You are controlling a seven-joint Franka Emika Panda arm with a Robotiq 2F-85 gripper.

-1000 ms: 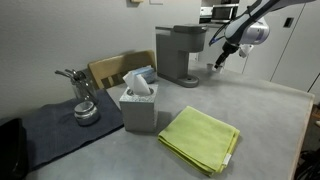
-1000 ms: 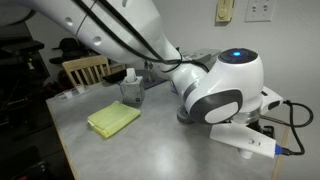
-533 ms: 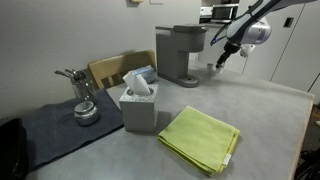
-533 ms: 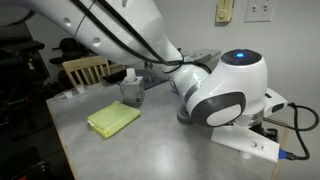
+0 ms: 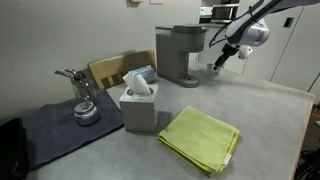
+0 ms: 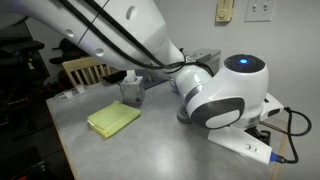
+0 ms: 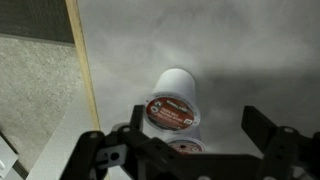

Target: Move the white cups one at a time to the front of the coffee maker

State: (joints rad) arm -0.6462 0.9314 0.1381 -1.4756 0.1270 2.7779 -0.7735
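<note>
In the wrist view a white cup with a dark red printed top stands on the grey table. A second white cup sits just below it, partly hidden by the gripper body. My gripper hangs above them, open. The upper cup lies between the fingers, close to the left finger and apart from the right one. In an exterior view the gripper hovers just right of the grey coffee maker; the cups are too small to make out there. In an exterior view my arm hides the gripper.
A grey tissue box and a yellow-green cloth lie mid-table. A metal pot rests on a dark mat at the left, with a wooden chair behind. In the wrist view the table edge runs close by on the left.
The arm has shifted only slightly near the coffee maker. The gripper has stayed open and nothing has been picked up.
</note>
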